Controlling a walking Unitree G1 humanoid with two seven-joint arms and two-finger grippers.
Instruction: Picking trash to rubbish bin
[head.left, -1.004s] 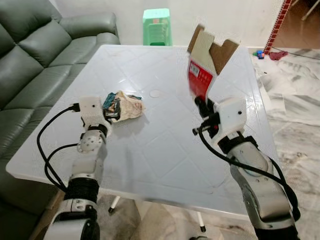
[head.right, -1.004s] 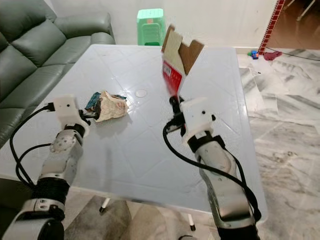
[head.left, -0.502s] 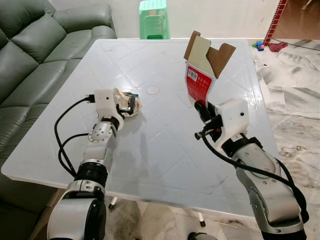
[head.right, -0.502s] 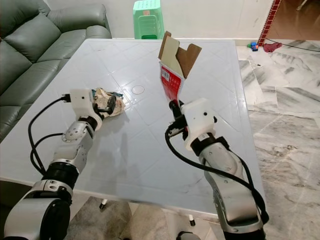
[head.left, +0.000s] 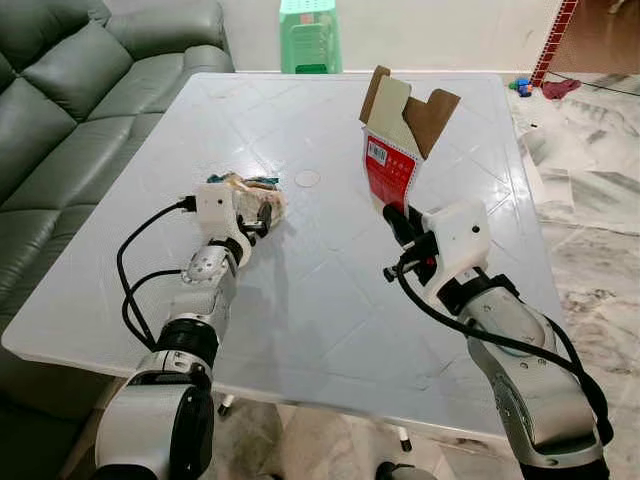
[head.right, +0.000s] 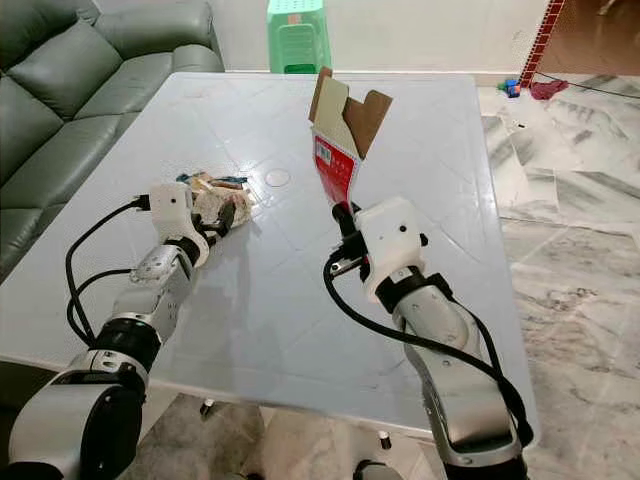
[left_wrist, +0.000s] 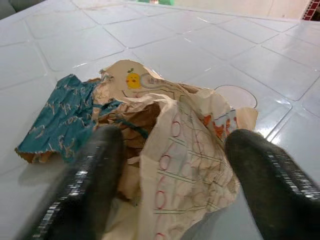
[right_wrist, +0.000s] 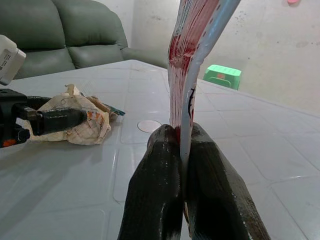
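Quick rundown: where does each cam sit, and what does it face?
Left and right eye views: head, looking down at the white table; both silver arms show.
Left wrist view: along the left hand, open around crumpled paper trash.
Right wrist view: along the right hand, shut on the flattened red carton.
Shared: the trash and carton appear in the eye views and right wrist view.

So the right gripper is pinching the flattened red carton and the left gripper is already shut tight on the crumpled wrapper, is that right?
Not quite. The left gripper is open: the left wrist view shows its two fingers standing apart on either side of the crumpled wrapper, which lies on the white table. The rest holds: the right gripper is pinching the flattened red carton.
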